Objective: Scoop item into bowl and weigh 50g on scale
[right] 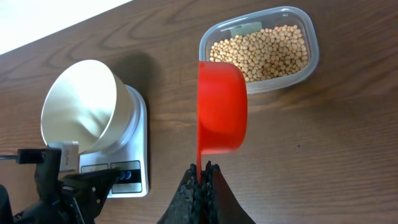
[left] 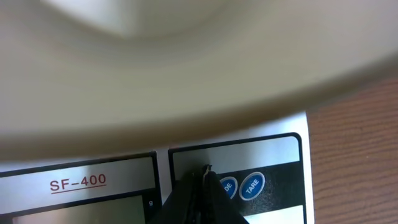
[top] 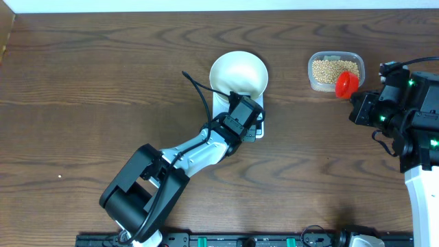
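White bowl [top: 238, 72]: stands on the far part of the scale [right: 140, 134], mid-table, and hides most of its top.
Scale panel: the near strip stays uncovered, with the print SF-400, a TARE button and a second round button.
Left gripper [left: 203, 177]: jaws closed together with nothing between them, their tip down on the panel just left of the two buttons.
Beans [right: 261, 53]: a heap of small tan ones in a clear plastic tub [right: 273, 85], far right on the wooden table [top: 82, 82], well apart from the bowl.
Red scoop [right: 221, 106]: turned on its side just near of the tub; whether it holds anything cannot be seen.
Right gripper [right: 200, 171]: jaws clamped on the scoop's handle.
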`<act>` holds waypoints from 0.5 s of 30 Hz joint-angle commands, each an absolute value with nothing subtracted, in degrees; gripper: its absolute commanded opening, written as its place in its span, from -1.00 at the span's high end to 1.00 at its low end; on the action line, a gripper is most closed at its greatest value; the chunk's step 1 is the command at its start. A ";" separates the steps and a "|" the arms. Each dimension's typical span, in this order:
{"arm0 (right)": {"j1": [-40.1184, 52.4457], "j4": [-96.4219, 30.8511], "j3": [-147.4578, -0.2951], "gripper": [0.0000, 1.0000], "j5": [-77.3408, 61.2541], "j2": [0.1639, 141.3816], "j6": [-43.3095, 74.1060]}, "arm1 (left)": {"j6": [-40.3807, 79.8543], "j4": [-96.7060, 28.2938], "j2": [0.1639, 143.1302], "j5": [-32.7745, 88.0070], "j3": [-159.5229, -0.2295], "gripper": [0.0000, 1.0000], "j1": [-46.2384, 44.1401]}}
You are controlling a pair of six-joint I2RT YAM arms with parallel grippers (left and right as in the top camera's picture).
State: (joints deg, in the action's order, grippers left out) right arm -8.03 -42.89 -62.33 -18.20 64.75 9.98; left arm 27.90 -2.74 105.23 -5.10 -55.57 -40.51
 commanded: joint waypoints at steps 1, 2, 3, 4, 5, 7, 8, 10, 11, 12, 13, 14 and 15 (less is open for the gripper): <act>-8.32 -43.11 -63.59 0.98 -17.93 64.38 9.15 | 28.84 -4.67 110.63 -5.41 -54.33 0.85 -40.18; -8.32 -43.11 -63.59 0.98 -17.91 64.38 9.15 | 28.84 -4.99 110.96 -5.43 -54.33 0.85 -40.18; -8.32 -43.09 -63.59 0.98 -17.93 64.38 9.15 | 28.84 -5.39 111.09 -5.43 -54.33 0.86 -40.18; -8.32 -43.09 -63.59 0.98 -17.93 64.38 9.15 | 28.84 -5.76 111.13 -5.45 -54.33 0.86 -40.18; -8.32 -43.09 -63.59 0.98 -17.91 64.38 9.15 | 28.84 -6.20 111.13 -5.63 -54.33 0.86 -40.18; -8.32 -43.09 -63.59 0.98 -17.91 64.38 9.15 | 28.82 -6.74 111.13 -5.65 -54.33 0.86 -40.18; -8.32 -43.09 -63.59 0.98 -17.93 64.38 9.15 | 28.84 -6.98 111.13 -5.65 -54.33 0.85 -40.18; -8.32 -43.09 -63.59 0.98 -17.93 64.38 9.15 | 28.84 -7.25 111.13 -5.76 -54.33 0.86 -40.18; -8.32 -43.09 -63.59 0.98 -17.93 64.38 9.15 | 28.84 -7.33 111.13 -5.85 -54.33 0.86 -40.18; -8.32 -43.09 -63.59 0.98 -17.93 64.38 9.15 | 28.86 -7.46 111.13 -6.09 -54.33 0.86 -40.18; -8.32 -43.09 -63.59 0.98 -17.93 64.38 9.15 | 28.84 -7.68 111.13 -6.31 -54.33 0.86 -40.18; -8.32 -43.09 -63.59 0.98 -17.93 64.38 9.15 | 28.86 -7.95 111.13 -6.70 -54.33 0.86 -40.18; -8.32 -43.09 -63.59 0.98 -17.93 64.38 9.15 | 28.84 -8.12 111.13 -6.76 -54.33 0.85 -40.18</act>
State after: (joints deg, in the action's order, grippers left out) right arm -8.03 -42.89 -62.33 -18.20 64.75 9.98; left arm 28.51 -5.13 106.00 -5.72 -57.17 -40.60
